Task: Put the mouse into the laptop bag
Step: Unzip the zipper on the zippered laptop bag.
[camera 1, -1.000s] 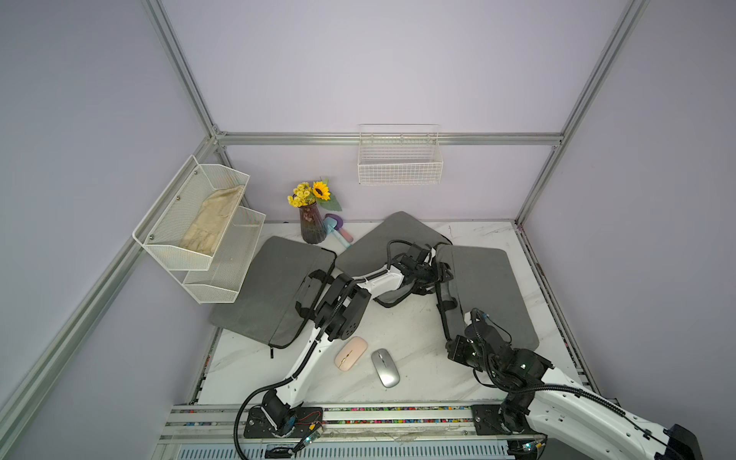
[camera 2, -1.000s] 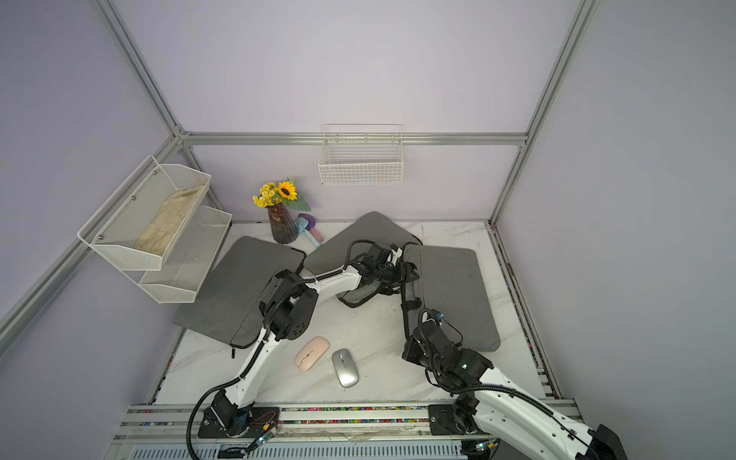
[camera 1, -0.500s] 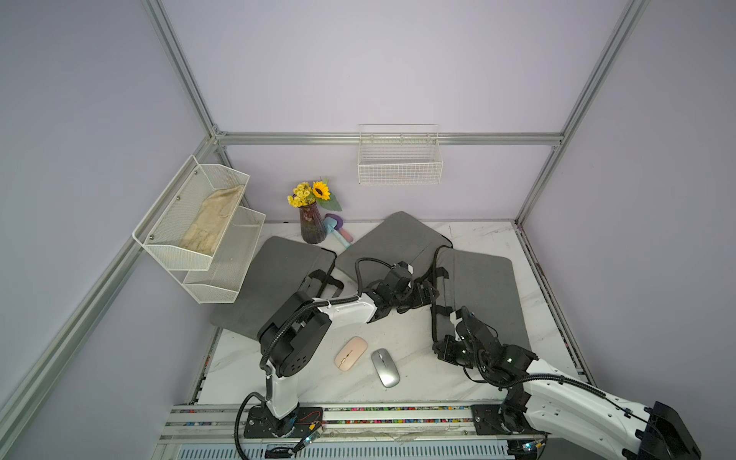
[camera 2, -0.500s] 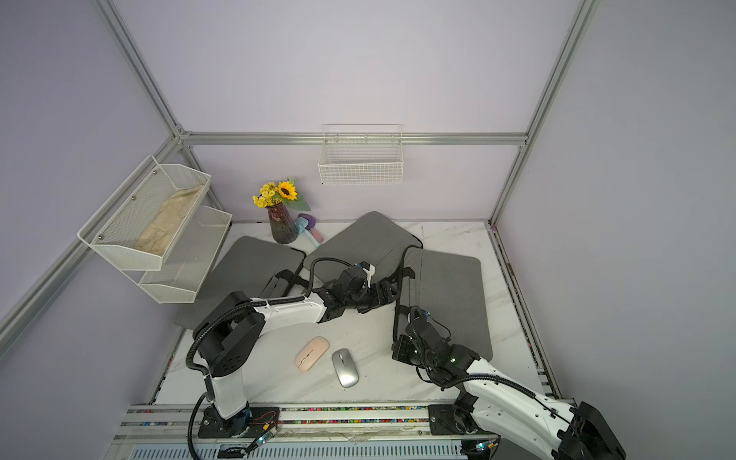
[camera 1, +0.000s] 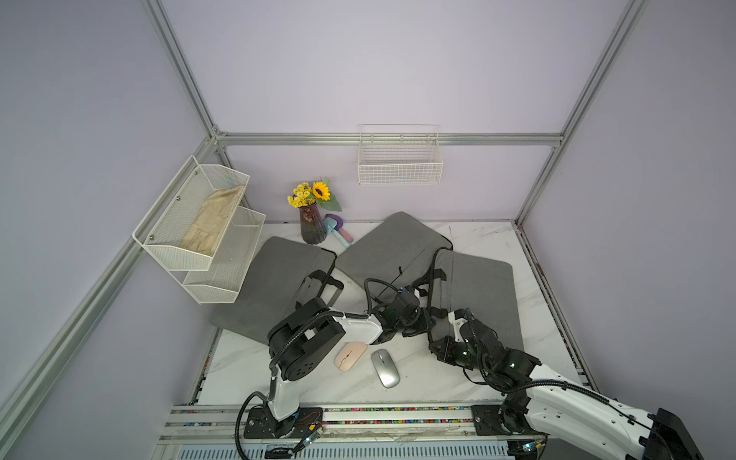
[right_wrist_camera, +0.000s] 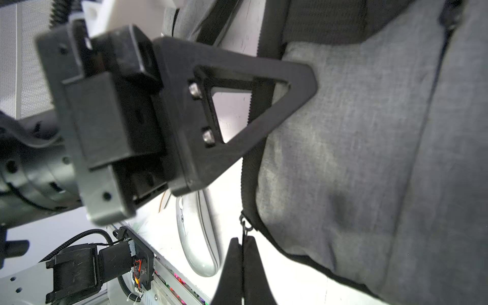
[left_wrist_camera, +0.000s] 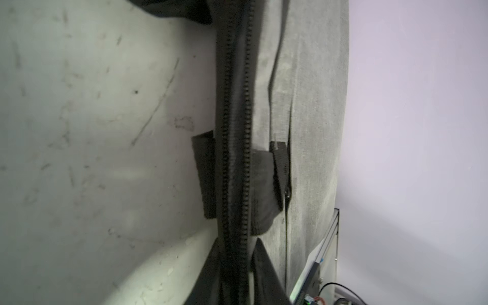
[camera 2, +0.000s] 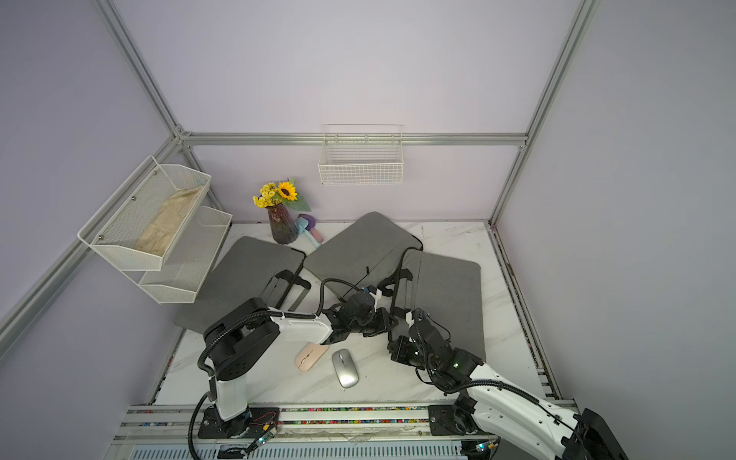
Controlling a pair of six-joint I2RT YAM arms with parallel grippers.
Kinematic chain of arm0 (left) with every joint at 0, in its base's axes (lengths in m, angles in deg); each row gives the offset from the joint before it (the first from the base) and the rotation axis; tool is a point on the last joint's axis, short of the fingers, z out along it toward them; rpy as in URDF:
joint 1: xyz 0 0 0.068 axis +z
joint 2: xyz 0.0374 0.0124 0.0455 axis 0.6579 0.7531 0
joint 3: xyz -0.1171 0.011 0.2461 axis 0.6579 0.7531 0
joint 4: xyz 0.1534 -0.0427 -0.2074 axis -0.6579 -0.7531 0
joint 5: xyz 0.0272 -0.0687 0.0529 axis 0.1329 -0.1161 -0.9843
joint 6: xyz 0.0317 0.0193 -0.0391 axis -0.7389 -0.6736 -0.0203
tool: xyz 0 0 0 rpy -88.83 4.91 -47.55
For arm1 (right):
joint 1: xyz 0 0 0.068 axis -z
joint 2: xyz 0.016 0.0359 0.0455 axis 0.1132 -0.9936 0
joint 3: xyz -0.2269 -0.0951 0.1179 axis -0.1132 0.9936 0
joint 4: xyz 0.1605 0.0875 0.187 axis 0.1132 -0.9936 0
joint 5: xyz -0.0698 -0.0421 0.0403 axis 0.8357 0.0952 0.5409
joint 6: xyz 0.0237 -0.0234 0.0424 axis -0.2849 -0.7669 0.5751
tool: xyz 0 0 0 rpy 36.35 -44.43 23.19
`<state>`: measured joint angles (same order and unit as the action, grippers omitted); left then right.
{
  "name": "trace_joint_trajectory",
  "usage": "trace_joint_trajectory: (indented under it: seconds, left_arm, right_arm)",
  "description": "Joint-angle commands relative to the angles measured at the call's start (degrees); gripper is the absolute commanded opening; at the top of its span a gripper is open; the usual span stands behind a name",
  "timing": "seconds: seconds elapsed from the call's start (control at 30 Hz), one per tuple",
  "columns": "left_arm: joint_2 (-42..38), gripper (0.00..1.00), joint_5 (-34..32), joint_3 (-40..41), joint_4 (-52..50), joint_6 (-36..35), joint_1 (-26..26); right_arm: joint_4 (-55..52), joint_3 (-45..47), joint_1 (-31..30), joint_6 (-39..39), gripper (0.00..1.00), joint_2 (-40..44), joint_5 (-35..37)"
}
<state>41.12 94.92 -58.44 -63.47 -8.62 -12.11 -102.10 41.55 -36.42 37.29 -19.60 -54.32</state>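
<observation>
On the bare marble toward six o'clock of the table (camera 1: 255, 370), the silver mouse (camera 1: 385, 368) lies free. A pink mouse (camera 1: 350, 355) lies just beside it at ten o'clock. In both top views neither mouse is touched by an arm. The task names only one mouse, and I cannot tell which is meant.

At about two o'clock from the mice lies the laptop bag (camera 1: 482, 290), flat, with its zippered side toward them. The left gripper (left_wrist_camera: 237, 245) is pinched onto the zipper edge (left_wrist_camera: 235, 105), and the toothed band runs between its fingers. The two rows of teeth there have a dark gap between them, so that stretch looks unzipped. How wide the mouth stands cannot be seen. The right gripper (right_wrist_camera: 243, 239) is clenched on the zipper pull (right_wrist_camera: 244, 224) at the bag's near corner.

Farther out, a second grey bag (camera 1: 394, 243) lies at twelve o'clock and a third grey bag (camera 1: 278, 278) at ten. A vase of flowers (camera 1: 310, 223) stands at eleven by the back wall.

As I judge it, the work is at the opening stage. The bag is gripped at two points, but no mouse has been lifted. Spreading the mouth, freeing one gripper, picking up the mouse and carrying it inside all remain.
</observation>
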Motion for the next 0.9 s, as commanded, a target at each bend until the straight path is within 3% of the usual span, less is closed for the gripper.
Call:
trace_joint_trajectory:
  seconds: [0.0,0.2,0.47,0.87]
  left_arm:
    - [-1.28,0.03,-2.09,0.02,1.19,-0.85,0.21]
    - [3.29,0.00,2.23,-5.85,1.86,-2.60,4.85]
    - [5.76,0.00,6.68,-12.55,-3.04,-5.53,10.16]
    - [5.39,0.00,9.50,-16.27,-6.26,-7.13,12.15]
  right_arm:
    - [4.00,0.52,-0.33,-0.46,0.00,-0.60,-3.37]
    - [-2.54,0.46,-0.28,-2.35,0.00,-3.55,-5.04]
    - [-12.72,-0.73,-0.33,0.70,0.00,1.67,1.62]
    - [-11.38,-0.37,-0.32,2.83,0.00,-3.40,0.53]
